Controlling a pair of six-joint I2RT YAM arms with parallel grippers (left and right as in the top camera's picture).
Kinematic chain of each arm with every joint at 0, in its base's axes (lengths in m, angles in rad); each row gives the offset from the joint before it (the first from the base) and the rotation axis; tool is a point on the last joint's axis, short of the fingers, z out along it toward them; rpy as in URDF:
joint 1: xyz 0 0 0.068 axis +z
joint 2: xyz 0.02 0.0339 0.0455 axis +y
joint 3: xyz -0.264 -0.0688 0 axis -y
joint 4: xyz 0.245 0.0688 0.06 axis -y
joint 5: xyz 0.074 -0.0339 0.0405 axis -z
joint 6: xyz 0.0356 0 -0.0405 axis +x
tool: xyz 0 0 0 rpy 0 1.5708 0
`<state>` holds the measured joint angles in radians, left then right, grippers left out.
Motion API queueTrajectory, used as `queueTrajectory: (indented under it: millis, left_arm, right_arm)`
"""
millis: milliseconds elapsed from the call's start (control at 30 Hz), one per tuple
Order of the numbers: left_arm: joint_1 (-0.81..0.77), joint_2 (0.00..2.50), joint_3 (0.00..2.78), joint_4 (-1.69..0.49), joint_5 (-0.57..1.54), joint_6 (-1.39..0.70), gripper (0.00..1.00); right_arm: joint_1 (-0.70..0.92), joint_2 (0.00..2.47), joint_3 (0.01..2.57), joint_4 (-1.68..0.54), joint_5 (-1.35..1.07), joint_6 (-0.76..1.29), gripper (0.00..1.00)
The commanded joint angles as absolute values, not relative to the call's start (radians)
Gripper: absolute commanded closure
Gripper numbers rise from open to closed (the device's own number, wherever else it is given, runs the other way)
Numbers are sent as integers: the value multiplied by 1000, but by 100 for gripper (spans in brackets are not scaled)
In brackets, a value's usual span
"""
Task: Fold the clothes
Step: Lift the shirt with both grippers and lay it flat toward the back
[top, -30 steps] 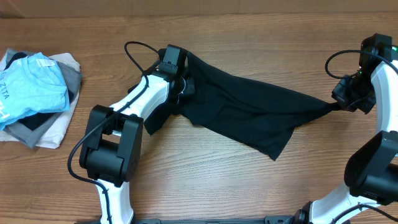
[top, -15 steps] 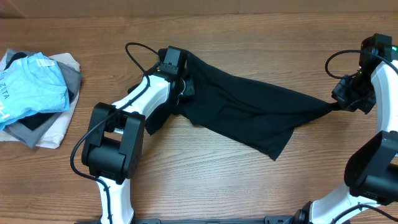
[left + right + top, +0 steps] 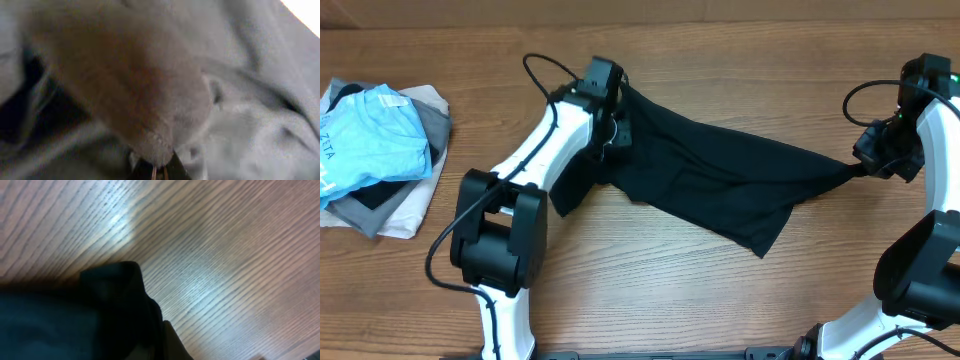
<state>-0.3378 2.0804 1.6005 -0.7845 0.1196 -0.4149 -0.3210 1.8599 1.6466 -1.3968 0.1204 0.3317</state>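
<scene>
A black garment is stretched across the wooden table between my two arms. My left gripper is shut on the garment's left end near the table's back. In the left wrist view the cloth fills the frame, blurred, bunched at the jaws. My right gripper is shut on the garment's right corner, pulled to a point. In the right wrist view the dark cloth lies against the jaws over the wood.
A pile of folded clothes, light blue on top of grey and white, lies at the table's left edge. Bare wooden table lies in front of the garment.
My left arm has lifted and shifted slightly back and right with the garment's left end. The right arm has not moved.
</scene>
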Motion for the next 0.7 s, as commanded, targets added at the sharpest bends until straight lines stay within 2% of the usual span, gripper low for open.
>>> queueTrajectory:
  millis: [0,200,433,500,667]
  left_arm:
    - [-292,1931,1774,-929,154,-310,96]
    - [-171,1777,1891,-1042,311,-265,96]
    - [37,1612,1901,-1044,499,-265,96]
    - [109,1567,1901,-1043,579,-265,96]
    - [275,1460,1901,-1028,839,-265,96]
  right_arm:
    - [-327,1834,1689,-1391,13,280,96]
    - [-327,1834,1847,-1484,-7,280,96]
    - [-328,1834,2193,-1663,-50,253,96]
    - [-327,1829,2304,-1694,-62,236,96]
    - [-327,1744,2402,-1693,-99,227,96]
